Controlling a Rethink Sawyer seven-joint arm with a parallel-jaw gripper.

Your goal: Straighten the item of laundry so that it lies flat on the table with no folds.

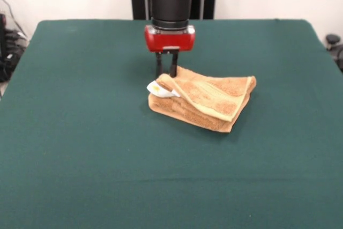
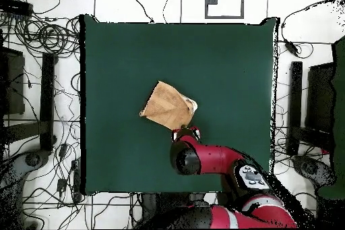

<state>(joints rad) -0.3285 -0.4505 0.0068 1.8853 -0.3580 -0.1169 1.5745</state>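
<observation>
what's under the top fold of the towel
More layers of the same towel: it lies folded in a stack on the green table, with a white tag poking out at the corner by the end effector. Anything between the layers is covered.

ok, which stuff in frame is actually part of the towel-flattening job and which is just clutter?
Part of the job:
- folded orange-tan towel
- its white care tag
- green table
- gripper, at the towel's far edge by the tag

Just lying about:
- cables on the floor around the table
- dark equipment beside the table
</observation>
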